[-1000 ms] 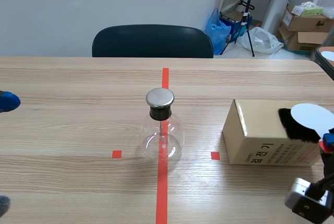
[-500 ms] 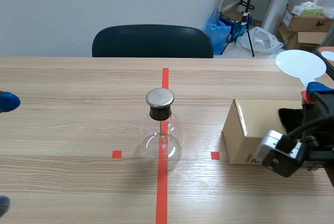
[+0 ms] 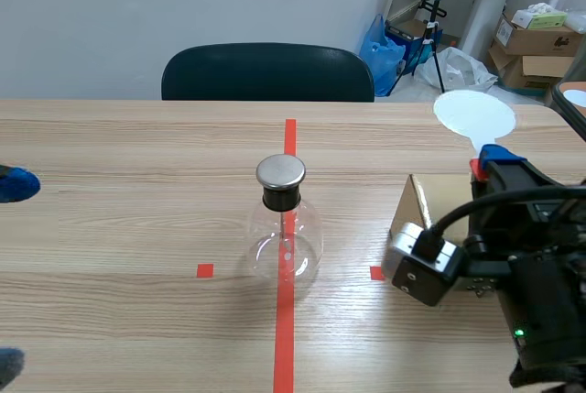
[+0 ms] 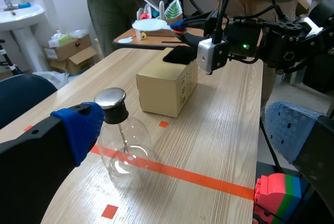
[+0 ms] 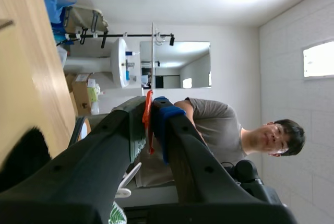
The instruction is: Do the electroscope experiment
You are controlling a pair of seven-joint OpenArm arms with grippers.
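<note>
I have the right end effector [image 3: 488, 160] clamped on the white paddle [image 3: 473, 114], left end effector [image 4: 185, 130] wide open near the flask [image 3: 285, 233].

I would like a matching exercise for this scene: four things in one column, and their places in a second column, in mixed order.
Things:
1 glass flask
2 cardboard box
3 white disc
4 black cloth

Places:
A held up by the right gripper
B on top of the cardboard box
C on the long red tape line
D on the table, apart from the flask, on the right arm's side

Pairs: 1-C, 2-D, 3-A, 4-B
</note>
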